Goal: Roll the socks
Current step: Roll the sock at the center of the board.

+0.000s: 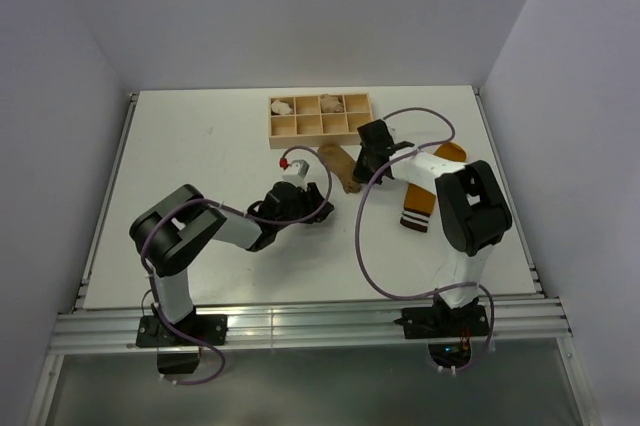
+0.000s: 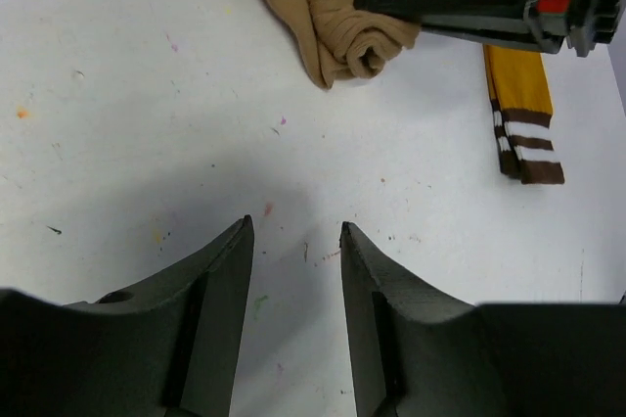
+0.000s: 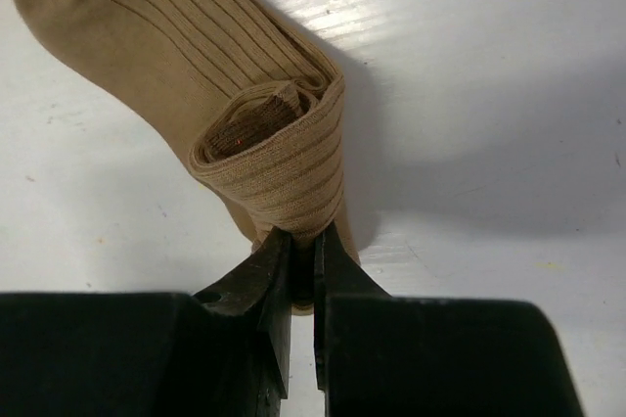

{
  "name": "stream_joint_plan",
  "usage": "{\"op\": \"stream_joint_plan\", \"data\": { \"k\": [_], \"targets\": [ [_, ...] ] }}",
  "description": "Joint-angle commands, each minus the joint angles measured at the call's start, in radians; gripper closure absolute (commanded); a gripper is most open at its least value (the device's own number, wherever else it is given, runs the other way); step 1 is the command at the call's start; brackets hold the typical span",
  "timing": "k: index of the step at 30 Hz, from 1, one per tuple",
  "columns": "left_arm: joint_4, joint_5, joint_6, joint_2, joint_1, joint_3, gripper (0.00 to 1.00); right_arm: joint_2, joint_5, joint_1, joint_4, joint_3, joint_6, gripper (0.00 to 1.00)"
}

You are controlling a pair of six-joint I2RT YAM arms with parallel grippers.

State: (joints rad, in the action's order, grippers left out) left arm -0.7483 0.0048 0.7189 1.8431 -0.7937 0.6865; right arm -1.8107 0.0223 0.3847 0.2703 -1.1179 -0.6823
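Tan sock [image 3: 147, 35], roll clamped in right jaws, far end cropped; left jaws parted, empty; mustard sock [image 2: 518, 84] half-hidden.

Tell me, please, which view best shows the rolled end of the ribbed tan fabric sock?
Right wrist: the ribbed tan sock runs from the upper left to the middle of the frame, pinched by the right gripper. Left wrist shows its coil smaller, near the top edge; the top view only a small tan strip.
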Motion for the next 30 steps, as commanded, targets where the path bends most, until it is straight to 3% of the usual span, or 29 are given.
{"op": "stream_joint_plan", "data": {
  "k": [1,12,18,23,30],
  "targets": [
    [-0.063,-0.057,-0.022,-0.041,-0.001,-0.002,0.54,-0.074,0.116,0.054,0.234,-0.069,0.047,1.00],
    [-0.215,-0.026,-0.128,-0.004,-0.009,0.025,0.54,-0.164,0.186,0.083,0.360,-0.175,0.029,1.00],
    [-0.227,-0.048,-0.206,0.093,-0.050,0.139,0.46,-0.170,0.148,0.088,0.372,-0.184,0.018,1.00],
    [-0.232,-0.149,-0.259,0.178,-0.085,0.208,0.33,-0.171,0.107,0.092,0.380,-0.201,0.015,1.00],
    [-0.197,-0.215,-0.340,0.258,-0.104,0.306,0.32,-0.171,0.076,0.095,0.385,-0.211,0.015,1.00]
  ]
}}
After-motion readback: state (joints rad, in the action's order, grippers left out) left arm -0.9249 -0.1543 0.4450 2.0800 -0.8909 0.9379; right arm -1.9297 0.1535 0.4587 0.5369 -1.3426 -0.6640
